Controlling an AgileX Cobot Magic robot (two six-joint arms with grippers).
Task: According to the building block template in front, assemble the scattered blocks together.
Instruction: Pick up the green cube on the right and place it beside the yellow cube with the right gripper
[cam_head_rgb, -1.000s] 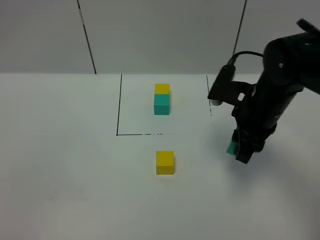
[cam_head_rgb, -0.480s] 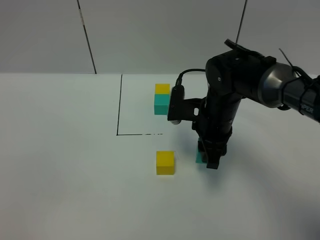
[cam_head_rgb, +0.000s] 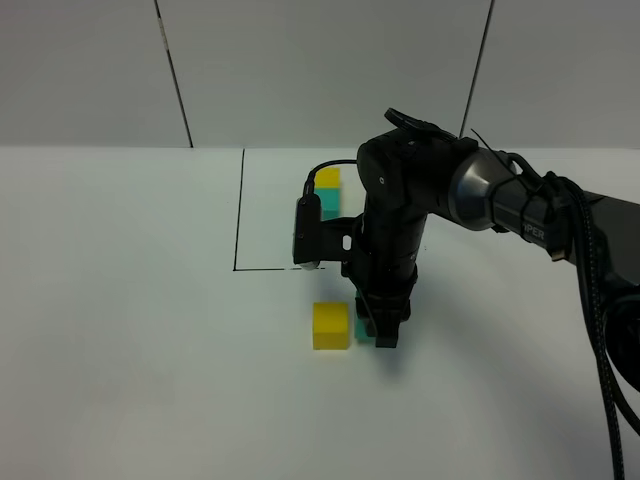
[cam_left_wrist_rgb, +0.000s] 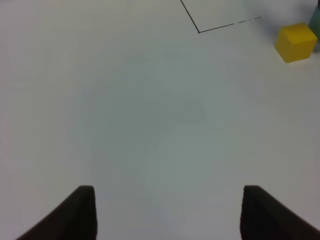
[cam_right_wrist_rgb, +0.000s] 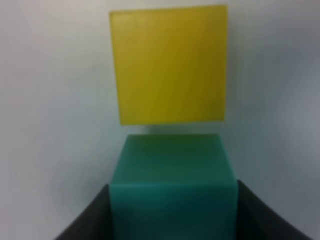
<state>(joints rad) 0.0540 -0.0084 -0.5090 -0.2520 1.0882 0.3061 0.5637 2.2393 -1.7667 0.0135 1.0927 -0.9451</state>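
Observation:
The loose yellow cube rests on the white table in front of the outlined square. My right gripper points down just to its right, shut on the loose teal cube. In the right wrist view the teal cube sits between the dark fingers, a narrow gap from the yellow cube. The template pair, yellow behind teal, stands inside the square, partly hidden by the arm. My left gripper is open over bare table, with the yellow cube far from it.
A black outlined square marks the template area at the back of the table. A white panelled wall rises behind it. The right arm's cable trails off to the right.
The right arm has swept left from the table's right side, carrying the teal cube until it sits close beside the yellow cube. The yellow cube and template stayed put.

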